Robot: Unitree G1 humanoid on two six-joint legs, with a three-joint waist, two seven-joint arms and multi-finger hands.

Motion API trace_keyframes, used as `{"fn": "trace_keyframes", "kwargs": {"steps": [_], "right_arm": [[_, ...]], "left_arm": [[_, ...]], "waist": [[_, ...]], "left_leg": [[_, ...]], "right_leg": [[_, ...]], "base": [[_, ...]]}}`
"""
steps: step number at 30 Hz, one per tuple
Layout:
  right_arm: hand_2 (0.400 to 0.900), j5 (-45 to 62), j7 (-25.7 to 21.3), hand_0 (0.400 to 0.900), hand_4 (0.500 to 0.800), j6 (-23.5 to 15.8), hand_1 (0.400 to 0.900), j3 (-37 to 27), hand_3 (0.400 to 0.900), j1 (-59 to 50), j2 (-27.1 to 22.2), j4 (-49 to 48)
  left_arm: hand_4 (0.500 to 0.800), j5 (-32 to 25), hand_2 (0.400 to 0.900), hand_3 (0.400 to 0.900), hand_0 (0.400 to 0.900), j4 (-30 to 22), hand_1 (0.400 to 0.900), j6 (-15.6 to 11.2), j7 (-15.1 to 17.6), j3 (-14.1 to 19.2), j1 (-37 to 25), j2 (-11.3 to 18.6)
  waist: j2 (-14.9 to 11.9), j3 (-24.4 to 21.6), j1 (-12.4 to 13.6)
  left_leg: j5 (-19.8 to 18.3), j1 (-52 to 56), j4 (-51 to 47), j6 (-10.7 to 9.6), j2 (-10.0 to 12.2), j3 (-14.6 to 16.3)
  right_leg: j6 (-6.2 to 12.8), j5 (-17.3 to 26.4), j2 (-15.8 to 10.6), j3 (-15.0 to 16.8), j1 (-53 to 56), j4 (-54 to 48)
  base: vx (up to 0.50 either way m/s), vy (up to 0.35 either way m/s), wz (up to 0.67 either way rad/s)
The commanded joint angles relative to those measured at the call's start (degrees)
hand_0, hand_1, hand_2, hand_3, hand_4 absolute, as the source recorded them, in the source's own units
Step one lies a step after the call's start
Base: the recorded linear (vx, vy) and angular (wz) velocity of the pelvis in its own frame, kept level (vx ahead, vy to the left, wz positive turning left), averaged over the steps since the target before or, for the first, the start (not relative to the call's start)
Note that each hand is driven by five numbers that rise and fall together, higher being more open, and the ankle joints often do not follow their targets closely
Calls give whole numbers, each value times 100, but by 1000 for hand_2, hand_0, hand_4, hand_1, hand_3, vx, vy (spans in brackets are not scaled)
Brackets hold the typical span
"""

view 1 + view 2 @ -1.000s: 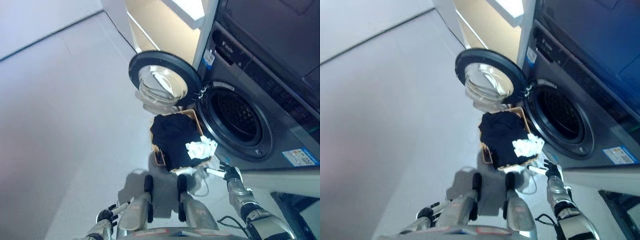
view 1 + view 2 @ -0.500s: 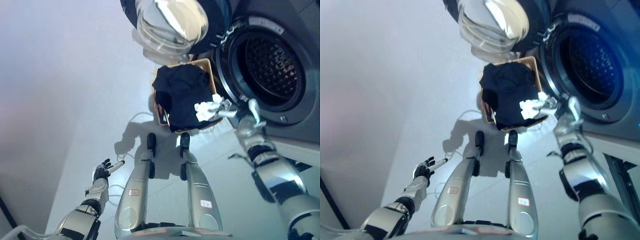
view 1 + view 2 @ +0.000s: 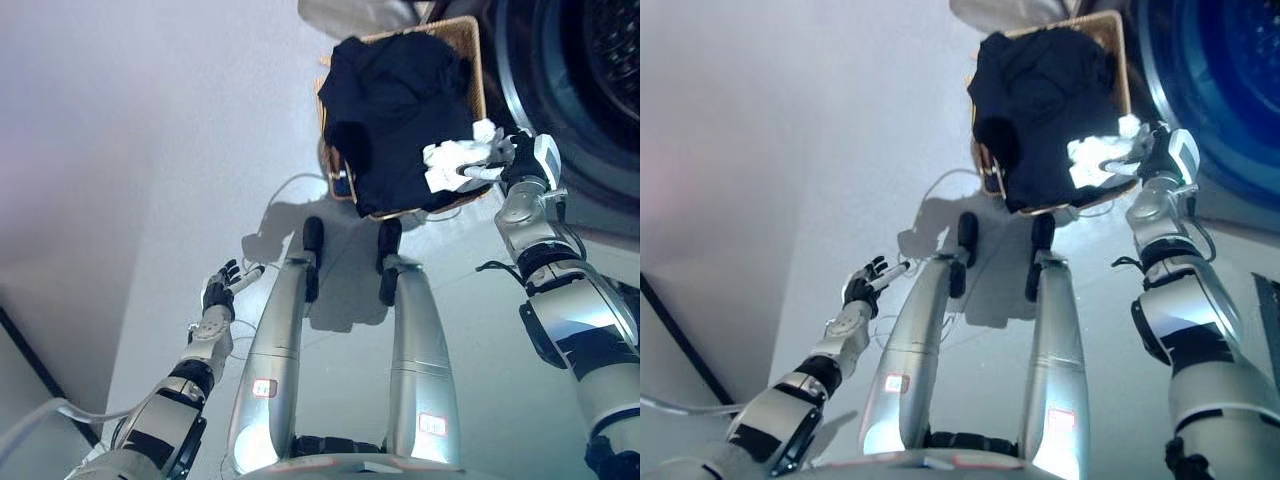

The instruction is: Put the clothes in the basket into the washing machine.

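Note:
A wicker basket (image 3: 478,62) stands on the floor at the top of the view, in front of the washing machine's open drum (image 3: 600,60). It is heaped with dark clothes (image 3: 395,100). A small white cloth (image 3: 450,165) lies on the pile at the basket's near right corner. My right hand (image 3: 518,160) is at the basket's right rim, against the white cloth; its grip is not clear. It also shows in the right eye view (image 3: 1160,152). My left hand (image 3: 222,291) hangs open and empty over the floor at the lower left, far from the basket.
The washer's round glass door (image 3: 355,12) stands open just beyond the basket at the top edge. The grey washer front (image 3: 590,190) runs along the right side. Pale floor (image 3: 130,150) spreads to the left of the basket.
The camera has tilted down, so the whole scene has shifted up. My right hand has come down to the white cloth at the basket's rim. My left hand stays low at my side.

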Motion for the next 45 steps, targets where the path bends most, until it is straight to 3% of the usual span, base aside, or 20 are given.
{"fn": "trace_keyframes", "kwargs": {"steps": [1, 7, 15, 17, 18, 29, 36, 45], "right_arm": [[900, 142, -480, 900, 800, -247, 900, 192, 900, -131, -625, -222], [900, 191, -564, 900, 800, -317, 900, 273, 900, -368, -693, -216], [900, -233, -60, 900, 800, -304, 900, 807, 900, -269, -789, -543], [539, -313, -53, 539, 584, -266, 539, 836, 539, -251, -758, -408], [400, -319, -59, 400, 500, -256, 400, 828, 400, -231, -725, -378], [400, -311, -634, 400, 500, -355, 400, 437, 400, 121, -542, -634], [400, 792, -827, 400, 500, -730, 400, -574, 400, 608, -509, -1774], [400, 4058, -908, 400, 500, -2250, 400, -2830, 400, 1445, 423, -2978]], "left_arm": [[800, -216, 900, 900, 900, -114, 900, -116, 280, -120, 586, 102], [800, -245, 900, 900, 900, -311, 900, -166, 347, -254, 623, 66], [800, -302, 900, 900, 900, -269, 900, -114, 217, -265, 729, 7], [800, -313, 900, 900, 900, -168, 900, -95, 199, -259, 724, -28], [800, -307, 900, 900, 900, -128, 900, -94, 200, -262, 724, -33], [800, -201, 900, 900, 900, 95, 900, -183, 403, -87, 658, 29], [800, -303, 900, 900, 900, 285, 900, -133, 500, 227, 702, 37], [800, -513, 900, 900, 900, 641, 900, 33, 621, 625, 681, -7]], "waist": [[282, -368, 19], [316, -492, 120], [212, -673, 131], [184, -712, 134], [172, -687, 133], [-21, -871, -4], [-194, -923, -204], [-289, -919, -470]], "left_leg": [[-155, -389, -87, 26, -290, 22], [-246, -865, 274, 45, -363, 55], [-216, -1268, 430, 32, -421, 17], [-193, -1287, 381, 22, -425, 5], [-196, -1215, 334, 15, -416, -9], [-97, -972, 3, -12, -410, -84], [-40, -563, -379, -22, -342, -104], [32, 20, -943, -63, -221, -102]], "right_leg": [[100, -660, 165, -24, -321, 583], [110, -750, 123, -31, -826, 946], [121, -742, 99, -43, -1265, 1146], [127, -724, 89, -49, -1288, 1115], [127, -725, 94, -50, -1206, 1058], [143, -563, 100, -90, -943, 700], [144, -447, 150, -63, -531, 295], [157, -289, 239, 35, 57, -362]], "base": [[-12, 5, 7], [21, -3, 6], [7, -4, 5], [2, -1, 2], [0, 0, 0], [-8, 12, -3], [-13, 29, -11], [-3, 31, -13]]}}
